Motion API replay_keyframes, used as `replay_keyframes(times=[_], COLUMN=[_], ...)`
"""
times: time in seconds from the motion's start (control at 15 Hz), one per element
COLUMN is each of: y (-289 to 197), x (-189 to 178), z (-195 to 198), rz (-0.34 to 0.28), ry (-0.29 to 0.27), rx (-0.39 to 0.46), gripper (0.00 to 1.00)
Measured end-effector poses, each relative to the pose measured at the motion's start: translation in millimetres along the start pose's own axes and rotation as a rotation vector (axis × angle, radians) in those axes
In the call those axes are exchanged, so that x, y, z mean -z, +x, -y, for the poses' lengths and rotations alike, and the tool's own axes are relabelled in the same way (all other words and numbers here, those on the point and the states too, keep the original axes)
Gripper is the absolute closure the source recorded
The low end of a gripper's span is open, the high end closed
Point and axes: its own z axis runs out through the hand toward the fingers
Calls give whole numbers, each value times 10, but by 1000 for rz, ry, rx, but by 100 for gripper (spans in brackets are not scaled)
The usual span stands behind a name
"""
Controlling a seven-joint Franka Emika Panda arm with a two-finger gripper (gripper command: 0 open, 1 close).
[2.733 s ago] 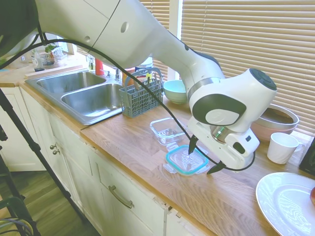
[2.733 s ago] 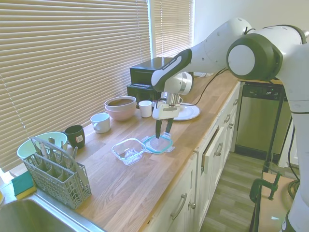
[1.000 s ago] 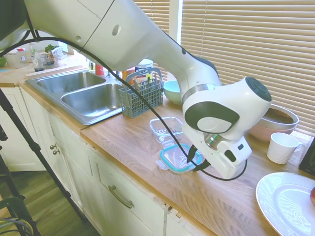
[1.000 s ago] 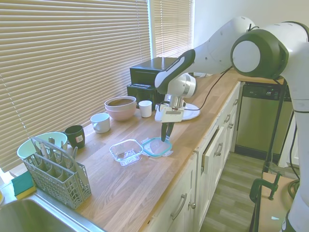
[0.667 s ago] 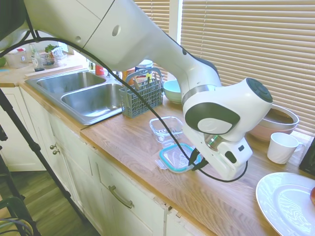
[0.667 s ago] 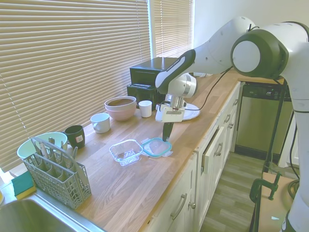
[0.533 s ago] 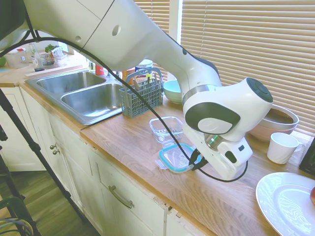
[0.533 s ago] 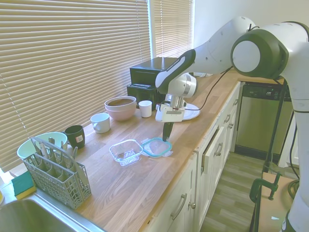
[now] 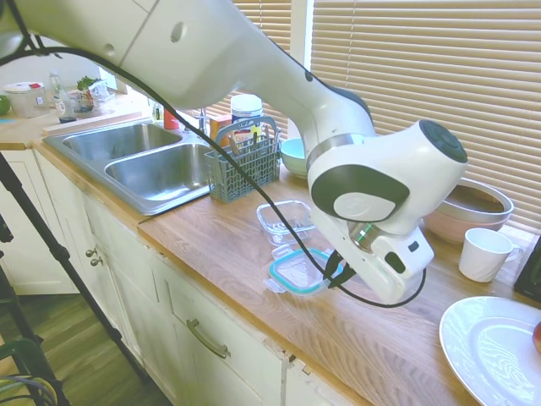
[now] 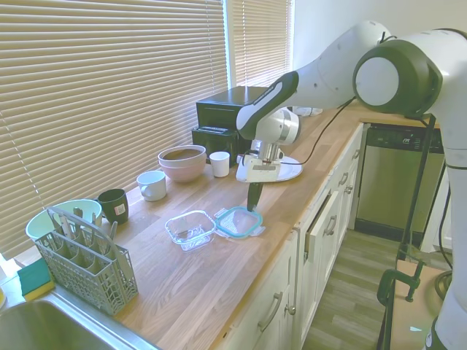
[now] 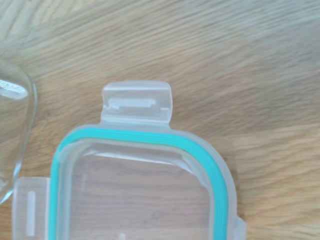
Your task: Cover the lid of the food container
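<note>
One lid [image 9: 297, 271] and one container [image 9: 286, 222] sat on the wooden surface [image 10: 219, 270], just beside each other. Two bowls stood by the blinds, a pale green one [image 10: 67, 212] and a pink one [image 10: 182, 162], with two white cups [image 10: 152, 184] and one dark mug [image 10: 113, 204] between and around them. One grey cutlery basket [image 9: 243, 162] stood beside the sink [image 9: 144, 161], and one white plate [image 9: 494, 347] lay well apart. The lid was flat, clear and square, with a teal seal and clear snap tabs [image 11: 137, 101]. The container was clear, shallow and uncovered. The end effector [image 10: 253, 209] pinched the lid's edge, clenched on it.
</note>
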Motion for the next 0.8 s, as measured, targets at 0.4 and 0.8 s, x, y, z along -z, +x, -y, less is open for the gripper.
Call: replay_keyframes(times=[0.4, 0.8], y=[-412, -738], x=[474, 661], z=[160, 492], rz=[-56, -80], ry=[16, 18], rx=[20, 1], gripper=[100, 100])
